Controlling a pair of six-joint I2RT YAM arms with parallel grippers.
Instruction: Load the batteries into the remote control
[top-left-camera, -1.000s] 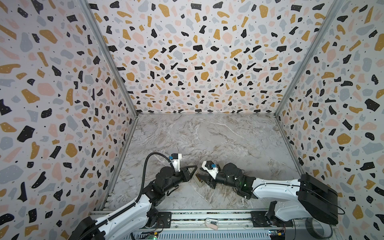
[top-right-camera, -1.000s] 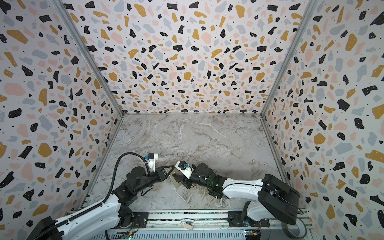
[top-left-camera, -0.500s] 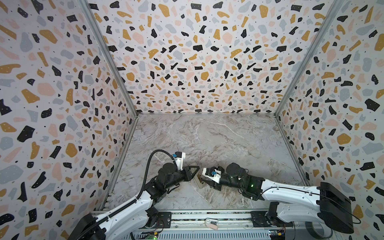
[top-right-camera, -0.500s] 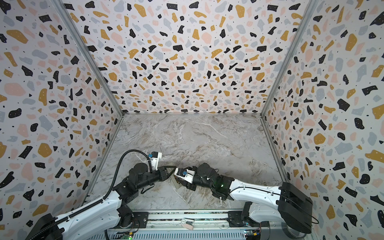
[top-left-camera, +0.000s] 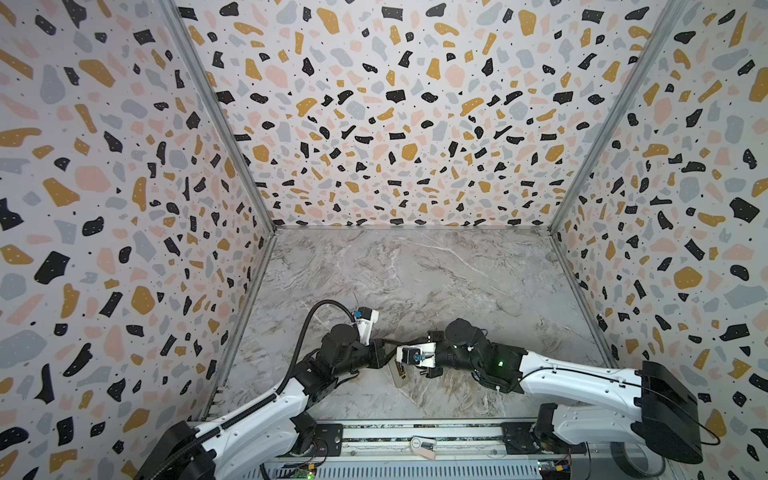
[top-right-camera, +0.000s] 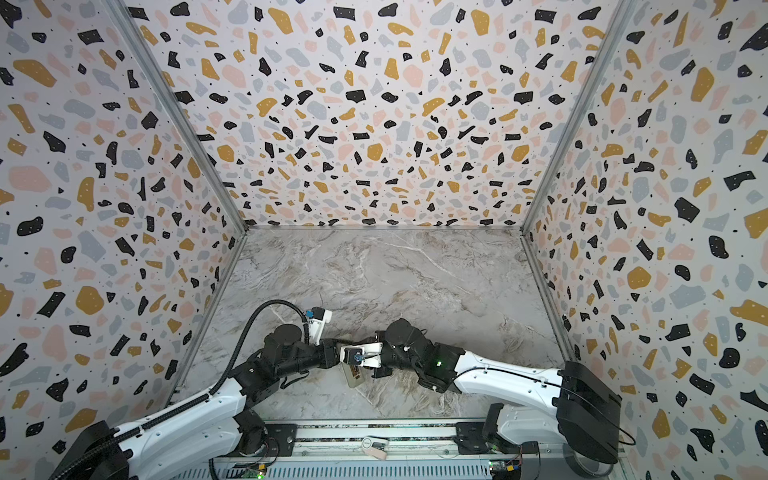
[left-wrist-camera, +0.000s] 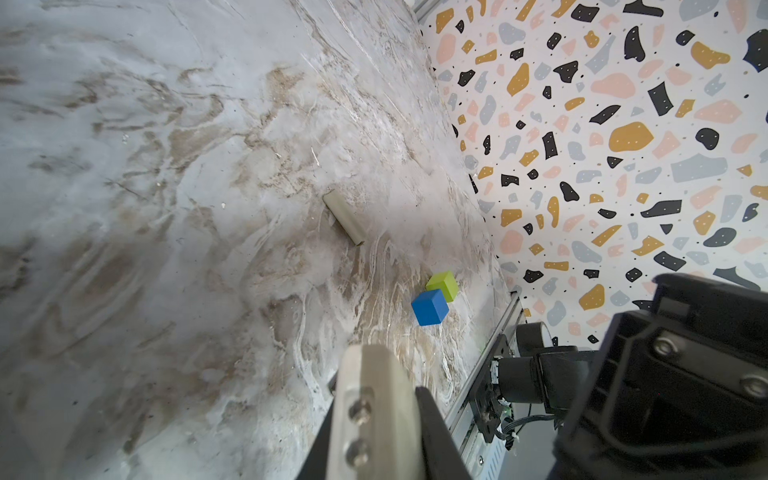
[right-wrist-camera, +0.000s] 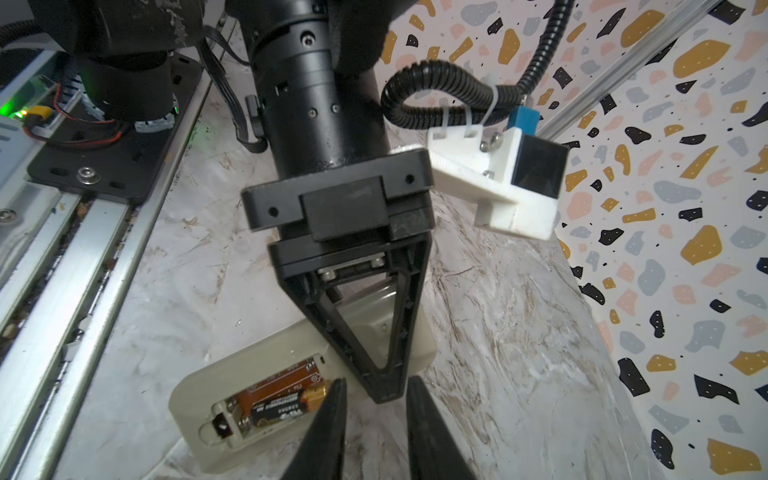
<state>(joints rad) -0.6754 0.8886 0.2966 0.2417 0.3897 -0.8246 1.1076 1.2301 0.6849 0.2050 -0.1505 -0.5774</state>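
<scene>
Across the marbled table (top-left-camera: 436, 282), close to its front rail (top-left-camera: 386, 432), my two arms pointed at each other over the remote control (right-wrist-camera: 232, 376), which lay back-up with its battery recess uncovered. My left claw (right-wrist-camera: 384, 392) was clenched, its tips down on the remote's edge beside the recess; whether they pinched the casing I could not tell. My right claw (right-wrist-camera: 375, 411) stood slightly parted and gripped nothing, one fingertip (right-wrist-camera: 332, 399) just beside the copper end of the nearer cell. Well apart, a blue cube (left-wrist-camera: 430, 306) and a green cube (left-wrist-camera: 444, 284) sat just beside each other. Both batteries (right-wrist-camera: 276, 409) lay side by side inside the recess.
</scene>
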